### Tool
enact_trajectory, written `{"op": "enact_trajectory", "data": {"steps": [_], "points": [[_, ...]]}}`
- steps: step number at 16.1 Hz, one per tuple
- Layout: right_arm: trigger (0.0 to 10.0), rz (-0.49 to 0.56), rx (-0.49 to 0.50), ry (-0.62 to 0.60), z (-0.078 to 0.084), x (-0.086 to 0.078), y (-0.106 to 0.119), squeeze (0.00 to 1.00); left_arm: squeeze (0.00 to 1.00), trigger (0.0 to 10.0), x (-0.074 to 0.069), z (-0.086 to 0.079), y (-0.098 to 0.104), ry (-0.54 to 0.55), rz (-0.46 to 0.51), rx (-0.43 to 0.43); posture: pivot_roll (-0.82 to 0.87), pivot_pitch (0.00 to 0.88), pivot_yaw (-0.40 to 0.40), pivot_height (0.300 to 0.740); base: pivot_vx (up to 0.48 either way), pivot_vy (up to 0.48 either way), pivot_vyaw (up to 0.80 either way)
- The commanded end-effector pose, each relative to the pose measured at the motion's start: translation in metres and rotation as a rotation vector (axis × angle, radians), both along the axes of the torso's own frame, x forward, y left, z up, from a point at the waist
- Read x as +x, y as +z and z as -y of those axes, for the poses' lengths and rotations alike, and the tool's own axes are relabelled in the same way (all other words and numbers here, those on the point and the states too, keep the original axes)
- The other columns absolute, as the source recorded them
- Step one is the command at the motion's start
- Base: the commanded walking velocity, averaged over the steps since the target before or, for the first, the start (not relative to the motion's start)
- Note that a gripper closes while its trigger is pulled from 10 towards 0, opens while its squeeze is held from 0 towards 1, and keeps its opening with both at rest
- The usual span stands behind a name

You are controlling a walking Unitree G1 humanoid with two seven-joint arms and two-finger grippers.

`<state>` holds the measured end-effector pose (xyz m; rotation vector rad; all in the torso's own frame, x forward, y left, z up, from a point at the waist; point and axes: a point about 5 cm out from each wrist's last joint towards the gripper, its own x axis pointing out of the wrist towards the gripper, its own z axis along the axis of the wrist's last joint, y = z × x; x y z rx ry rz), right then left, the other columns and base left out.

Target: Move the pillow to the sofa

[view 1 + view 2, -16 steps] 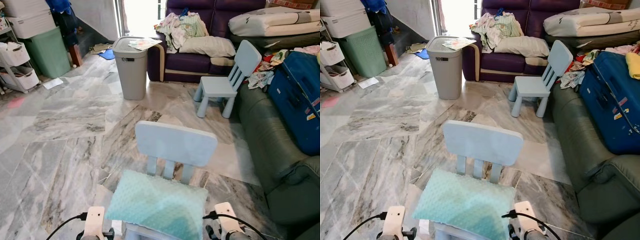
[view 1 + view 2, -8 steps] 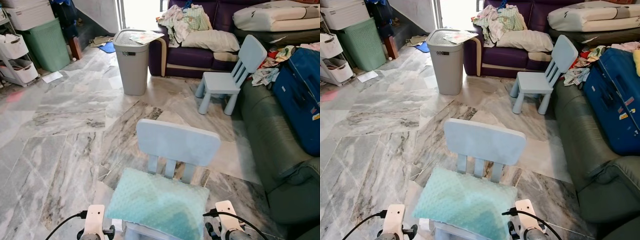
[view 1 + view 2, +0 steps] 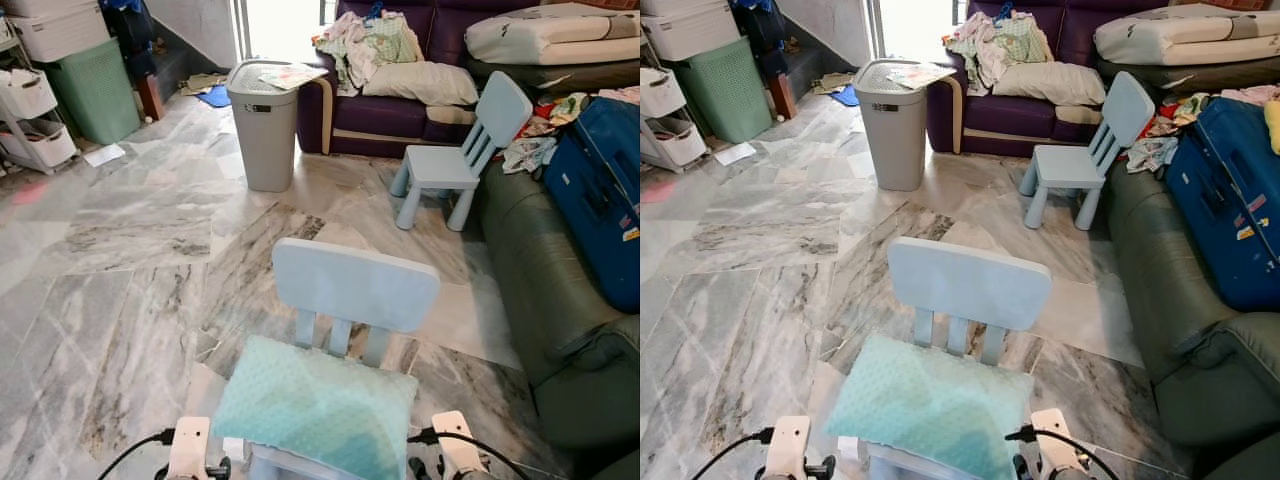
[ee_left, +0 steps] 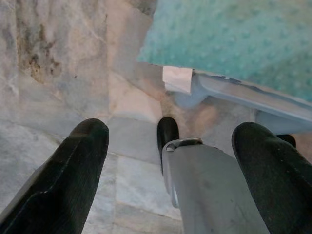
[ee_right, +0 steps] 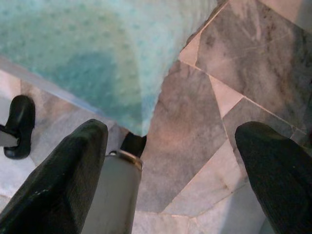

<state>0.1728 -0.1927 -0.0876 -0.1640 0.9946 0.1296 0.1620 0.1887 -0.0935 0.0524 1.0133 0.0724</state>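
The left gripper [image 4: 170,170] hangs low with its two black fingers [image 4: 63,185] spread wide apart and nothing between them. Just ahead of its fingertips and a little higher is the near corner of the teal dimpled pillow [image 3: 315,408], which lies flat on the seat of a small pale blue chair [image 3: 355,290]. A white tag [image 4: 176,79] hangs under the pillow's edge just beyond the gripper, above the chair's seat rim.

The right gripper [image 5: 170,170] sits at the pillow's other side, its fingers [image 5: 58,180] likewise held wide apart and empty. The pillow's pointed corner droops over the seat edge just ahead of and between those fingers, not touching them. Grey-veined marble floor [image 3: 140,260] lies beneath both grippers.

Beyond the pillow, past the chair's backrest, stands a grey lidded bin [image 3: 264,125] with papers on its lid, and further still a purple sofa [image 3: 400,105] heaped with clothes and a cream cushion. A second pale blue chair [image 3: 455,155] stands well ahead and to the right gripper's side. Nearer on that side is a dark green sofa [image 3: 560,320], with a blue suitcase [image 3: 600,190] lying on it. Far off on the left gripper's side are a green basket [image 3: 95,90] and white storage bins [image 3: 35,120]
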Motion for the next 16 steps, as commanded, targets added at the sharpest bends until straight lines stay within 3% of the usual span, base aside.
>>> {"op": "enact_trajectory", "data": {"steps": [1, 2, 3, 4, 9, 14, 16], "points": [[10.0, -0.013, 0.003, 0.003, 0.004, -0.004, -0.001, 0.00, 0.00, 10.0, -0.001, -0.005, 0.001, 0.005, 0.005, 0.001, 0.09, 0.036, -0.052, 0.740, 0.000, 0.000, 0.00], [10.0, -0.016, 0.003, 0.007, 0.005, -0.006, -0.002, 0.00, 0.00, 10.0, 0.001, -0.009, 0.002, 0.010, 0.008, 0.001, 0.09, 0.041, -0.053, 0.740, 0.000, 0.000, 0.00], [10.0, -0.026, 0.002, 0.019, 0.006, -0.010, -0.003, 0.00, 0.00, 10.0, 0.013, -0.029, 0.011, 0.006, 0.035, 0.030, 0.09, 0.061, -0.058, 0.740, 0.000, 0.000, 0.00], [10.0, -0.048, 0.001, 0.024, 0.009, -0.018, -0.006, 0.00, 0.00, 10.0, 0.008, -0.036, 0.010, 0.004, 0.027, 0.041, 0.08, 0.097, -0.064, 0.740, 0.000, 0.000, 0.00], [10.0, -0.099, -0.003, 0.014, 0.017, -0.041, -0.012, 0.00, 0.00, 10.0, -0.015, -0.035, 0.001, 0.006, -0.026, 0.014, 0.07, 0.179, -0.065, 0.740, 0.000, 0.000, 0.00], [10.0, -0.120, 0.002, -0.002, 0.018, -0.050, -0.015, 0.00, 0.00, 10.0, -0.018, -0.039, 0.000, -0.017, -0.041, 0.020, 0.07, 0.214, -0.055, 0.740, 0.000, 0.000, 0.00], [10.0, -0.094, -0.024, -0.004, 0.019, -0.050, -0.014, 0.00, 0.00, 10.0, -0.013, -0.049, 0.005, 0.003, 0.004, 0.050, 0.07, 0.218, -0.054, 0.740, 0.000, 0.000, 0.00]]}}
